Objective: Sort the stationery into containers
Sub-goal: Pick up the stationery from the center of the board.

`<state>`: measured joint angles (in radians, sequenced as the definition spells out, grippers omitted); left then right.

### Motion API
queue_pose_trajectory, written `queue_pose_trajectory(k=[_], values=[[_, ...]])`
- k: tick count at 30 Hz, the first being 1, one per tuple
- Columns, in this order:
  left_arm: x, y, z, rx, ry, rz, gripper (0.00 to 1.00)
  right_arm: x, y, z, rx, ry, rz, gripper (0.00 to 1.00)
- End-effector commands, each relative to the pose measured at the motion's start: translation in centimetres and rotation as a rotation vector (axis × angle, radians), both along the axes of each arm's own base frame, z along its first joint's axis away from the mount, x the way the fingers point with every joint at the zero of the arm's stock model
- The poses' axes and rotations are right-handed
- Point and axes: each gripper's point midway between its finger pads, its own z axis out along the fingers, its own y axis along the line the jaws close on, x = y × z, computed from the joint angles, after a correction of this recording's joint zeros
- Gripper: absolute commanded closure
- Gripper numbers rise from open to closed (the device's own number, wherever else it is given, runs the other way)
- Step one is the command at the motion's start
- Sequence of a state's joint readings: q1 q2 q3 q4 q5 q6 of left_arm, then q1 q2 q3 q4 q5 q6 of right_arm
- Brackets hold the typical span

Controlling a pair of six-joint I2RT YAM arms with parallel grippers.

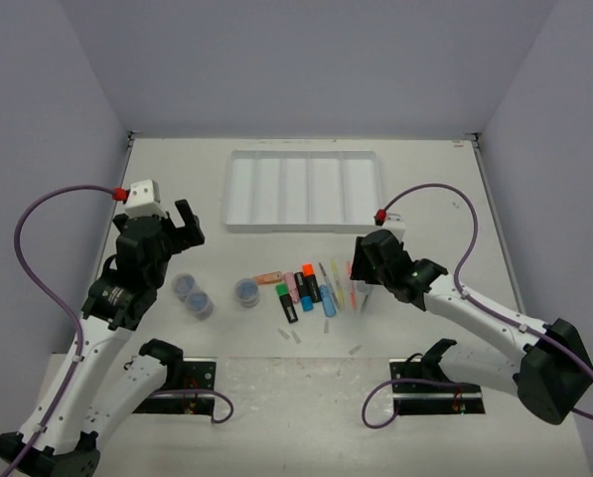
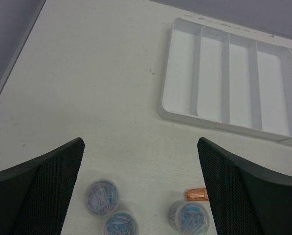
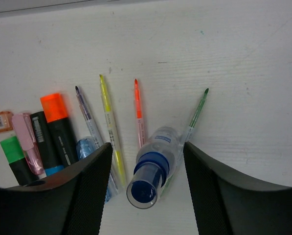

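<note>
Between the parted fingers [image 3: 72,196] of the right gripper [image 3: 146,149] sits a blue-capped bottle [image 3: 154,164], label unreadable.

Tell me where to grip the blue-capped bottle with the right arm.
Take the blue-capped bottle by its clear round body just below the cap, coming straight down. It seems to stand cap-up between the fingers of the open right gripper. Stay high, because thin pens lie close around its foot.
</note>
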<state>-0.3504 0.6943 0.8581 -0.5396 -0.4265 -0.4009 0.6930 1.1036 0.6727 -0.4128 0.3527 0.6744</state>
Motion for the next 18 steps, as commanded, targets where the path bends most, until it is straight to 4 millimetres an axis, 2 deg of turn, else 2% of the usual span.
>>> queue_pose_trajectory(k=[1, 4, 5, 7, 10, 13, 18], values=[[0.4, -0.8, 0.4, 0.002, -0.02, -0.043, 0.0, 1.4, 0.5, -0.1, 0.016, -0.042, -0.04, 0.42], [0.5, -0.9, 0.3, 0.001, -0.019, -0.051, 0.0, 1.4, 0.4, -0.4, 0.007, -0.032, -0.047, 0.49], [0.5, -0.9, 0.3, 0.001, -0.018, -0.051, 0.0, 1.4, 0.4, -0.4, 0.008, -0.033, -0.048, 0.55], [0.5, -1.0, 0.2, 0.002, -0.014, -0.056, 0.0, 1.3, 0.4, -0.2, 0.011, -0.033, -0.055, 0.73], [0.6, -1.2, 0.2, 0.002, -0.013, -0.064, 0.0, 1.5, 0.6, 0.4, 0.015, -0.042, -0.056, 0.79], [0.6, -1.3, 0.1, 0.001, -0.009, -0.069, 0.0, 1.9, 0.7, 1.3, 0.001, -0.057, -0.048, 0.99], [0.7, -1.4, 0.0, 0.002, -0.006, -0.072, 0.0, 3.2, 0.6, 3.4, -0.039, -0.097, -0.046, 1.0]])
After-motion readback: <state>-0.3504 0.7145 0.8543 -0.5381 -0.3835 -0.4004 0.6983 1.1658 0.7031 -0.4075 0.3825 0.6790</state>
